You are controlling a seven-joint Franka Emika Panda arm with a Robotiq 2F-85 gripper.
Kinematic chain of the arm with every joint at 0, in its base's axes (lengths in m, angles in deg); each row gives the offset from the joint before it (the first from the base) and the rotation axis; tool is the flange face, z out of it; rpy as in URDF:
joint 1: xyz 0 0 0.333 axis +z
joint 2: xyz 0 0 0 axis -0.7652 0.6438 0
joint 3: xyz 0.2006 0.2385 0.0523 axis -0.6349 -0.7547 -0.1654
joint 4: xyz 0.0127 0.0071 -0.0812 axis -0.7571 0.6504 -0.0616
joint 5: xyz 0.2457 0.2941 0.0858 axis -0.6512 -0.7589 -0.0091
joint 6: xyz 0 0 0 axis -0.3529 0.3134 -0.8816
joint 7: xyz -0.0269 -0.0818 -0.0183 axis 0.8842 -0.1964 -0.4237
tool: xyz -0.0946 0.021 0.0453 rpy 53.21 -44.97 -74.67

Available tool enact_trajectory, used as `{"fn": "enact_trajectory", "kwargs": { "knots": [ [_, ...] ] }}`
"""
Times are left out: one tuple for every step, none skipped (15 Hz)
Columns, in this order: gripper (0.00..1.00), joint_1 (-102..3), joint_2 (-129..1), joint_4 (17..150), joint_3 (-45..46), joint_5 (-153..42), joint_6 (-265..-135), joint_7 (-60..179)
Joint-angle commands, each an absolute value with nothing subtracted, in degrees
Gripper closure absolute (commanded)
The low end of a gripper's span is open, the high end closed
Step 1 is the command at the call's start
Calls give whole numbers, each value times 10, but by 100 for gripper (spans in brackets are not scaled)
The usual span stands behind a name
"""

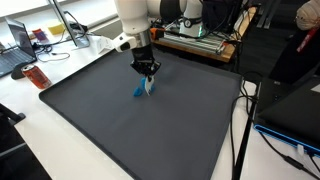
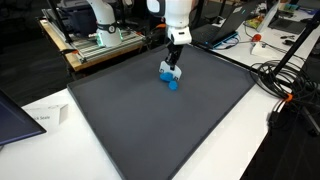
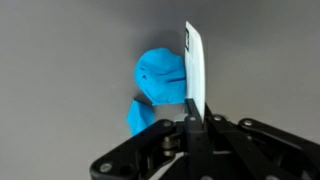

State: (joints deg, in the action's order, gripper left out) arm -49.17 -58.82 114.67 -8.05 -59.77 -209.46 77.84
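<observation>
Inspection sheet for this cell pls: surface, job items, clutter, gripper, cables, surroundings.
Surface: dark mat covering most of a white table.
Job's things: blue object on the mat; thin white piece upright against it. Cannot tell whether they are joined.
Clutter: laptop and paper on the table beside the mat.
Grippers: gripper shut on the thin white piece, low over the mat.
Cables: black cables looped on the table past the mat's edge.
Surroundings: another white robot arm behind the mat.

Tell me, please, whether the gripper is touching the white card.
Touching: the wrist view shows the gripper shut, pinching the white card at its lower edge.
</observation>
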Motion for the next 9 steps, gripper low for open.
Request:
{"fn": "enact_trajectory", "kwargs": {
  "knots": [
    [99, -523, -539, 1145, -123, -664, -2110, 840],
    [99, -532, -537, 1153, -135, -688, -2122, 862],
    [99, -537, -535, 1160, -141, -703, -2130, 875],
    [99, -543, -531, 1164, -147, -717, -2136, 892],
    [99, -548, -528, 1169, -149, -726, -2142, 899],
    [99, -552, -527, 1175, -150, -732, -2147, 904],
    [99, -557, -529, 1179, -152, -740, -2150, 910],
    [99, -562, -535, 1186, -152, -745, -2157, 913],
    [99, -563, -539, 1190, -150, -745, -2161, 913]
  ]
}}
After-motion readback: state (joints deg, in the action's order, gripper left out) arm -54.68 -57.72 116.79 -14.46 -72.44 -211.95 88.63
